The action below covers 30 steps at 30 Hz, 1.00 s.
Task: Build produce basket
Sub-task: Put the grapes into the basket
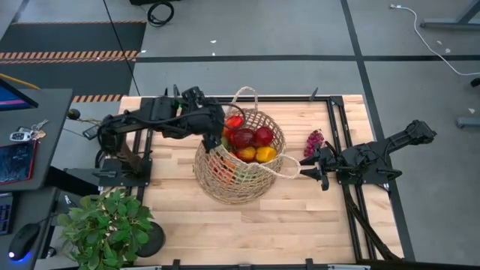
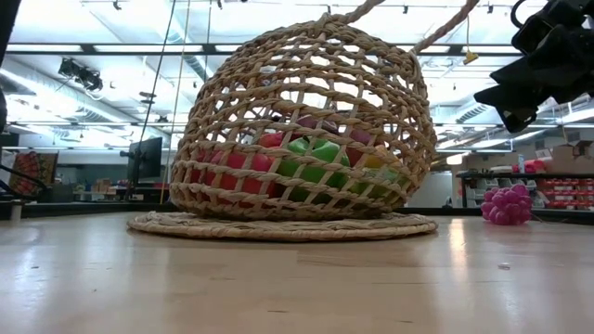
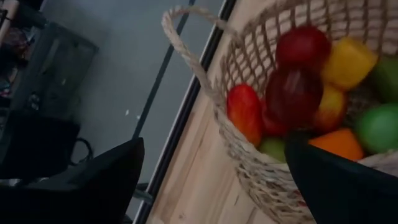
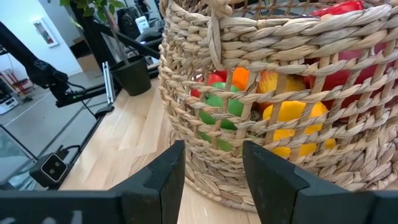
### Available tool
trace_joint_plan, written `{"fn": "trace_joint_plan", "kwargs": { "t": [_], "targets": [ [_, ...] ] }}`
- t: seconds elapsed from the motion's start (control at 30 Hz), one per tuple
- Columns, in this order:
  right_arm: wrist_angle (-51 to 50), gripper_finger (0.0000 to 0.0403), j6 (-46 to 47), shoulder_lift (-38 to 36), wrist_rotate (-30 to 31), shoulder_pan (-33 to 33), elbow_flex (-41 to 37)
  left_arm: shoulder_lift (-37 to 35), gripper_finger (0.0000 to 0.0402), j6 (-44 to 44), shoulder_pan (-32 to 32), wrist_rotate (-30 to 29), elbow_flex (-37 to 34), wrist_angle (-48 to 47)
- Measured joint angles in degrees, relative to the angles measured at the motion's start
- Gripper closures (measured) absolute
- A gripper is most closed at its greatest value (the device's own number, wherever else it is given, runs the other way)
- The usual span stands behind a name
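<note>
The tan wicker basket (image 1: 232, 176) stands mid-table on its round base (image 2: 278, 225). It holds the produce (image 1: 247, 141): red, yellow, orange and green pieces. One loop handle (image 1: 244, 96) points to the far edge, the other (image 1: 289, 166) to the right. A purple grape bunch (image 1: 313, 141) lies on the wood right of the basket. My left gripper (image 1: 219, 124) hovers open over the basket's far-left rim (image 3: 249, 155), with nothing between its fingers. My right gripper (image 4: 212, 168) sits level just right of the basket, facing its wall. Its fingers stand a little apart, and nothing shows between them.
A leafy potted plant (image 1: 105, 225) stands at the table's near left corner. Dark frame rails (image 1: 339, 135) run along the table's right side and far edge. Bare wood (image 1: 247, 232) lies between the basket and the near edge.
</note>
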Motion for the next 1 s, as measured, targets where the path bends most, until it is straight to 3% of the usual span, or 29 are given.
{"fn": "trace_joint_plan", "kwargs": {
  "t": [0.17, 0.3, 0.47, 0.8, 1.0],
  "targets": [
    [0.01, 0.0236, 0.00, -0.01, 0.01, -0.01, 0.00, -8.43, 0.0008, -0.92, 0.08, -1.47, -20.77, 10.79],
    [0.00, 0.0236, 0.00, 0.00, 0.02, -0.02, 0.00, -18.64, 0.0008, -1.22, 0.84, -1.54, -40.00, 23.72],
    [0.02, 0.0236, 0.00, 0.00, 0.00, 0.00, 0.00, -32.57, 0.0008, -3.09, 1.80, 0.40, -59.22, 38.60],
    [0.00, 0.0236, 0.00, 0.00, 0.00, -0.01, 0.00, -55.13, 0.0008, -4.15, 1.79, 3.89, -90.89, 71.21],
    [0.02, 0.0236, 0.00, -0.01, 0.01, 0.00, 0.00, -64.10, 0.0008, -6.58, 1.81, 3.93, -102.94, 78.81]
  ]
}}
